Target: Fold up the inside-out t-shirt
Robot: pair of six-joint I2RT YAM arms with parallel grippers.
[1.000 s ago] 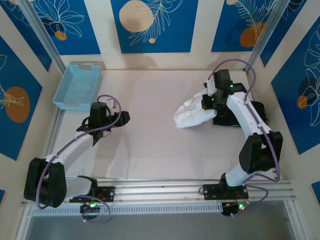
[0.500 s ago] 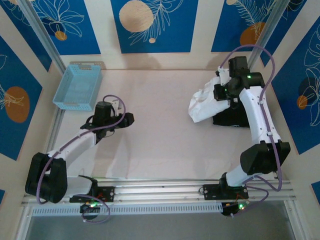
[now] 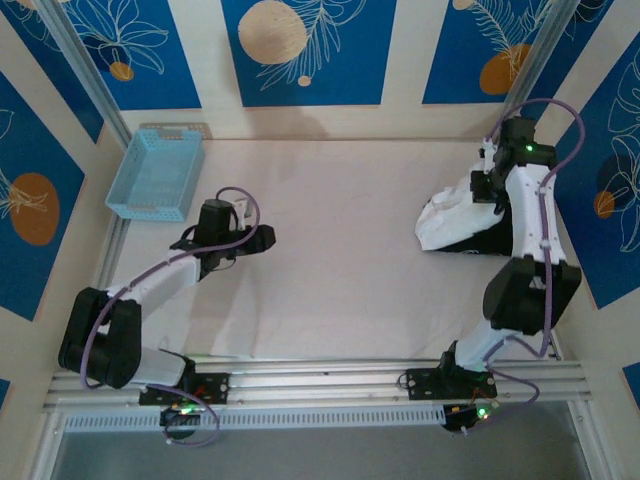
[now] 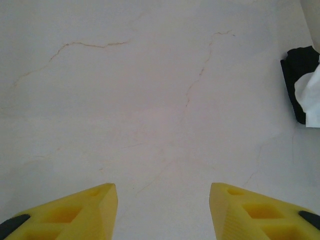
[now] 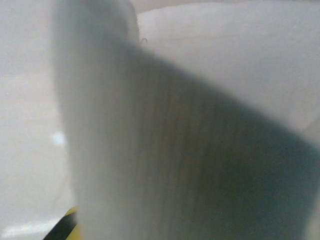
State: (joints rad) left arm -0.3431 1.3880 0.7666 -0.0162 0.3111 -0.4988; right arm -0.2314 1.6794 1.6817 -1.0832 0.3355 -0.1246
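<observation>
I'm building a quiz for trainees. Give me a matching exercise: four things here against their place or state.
1 inside-out t-shirt
2 black garment
3 blue basket
4 left gripper

a open above bare table
b far-left table corner
c gripped by right gripper
d right side, partly under the t-shirt

Pairs: 1-c, 2-d, 3-b, 4-a

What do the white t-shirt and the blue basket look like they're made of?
The white t-shirt: thin, soft knit fabric, likely cotton; matte, it drapes and crumples, with fine ribs showing close up. The blue basket: probably rigid plastic, with moulded lattice walls.
</observation>
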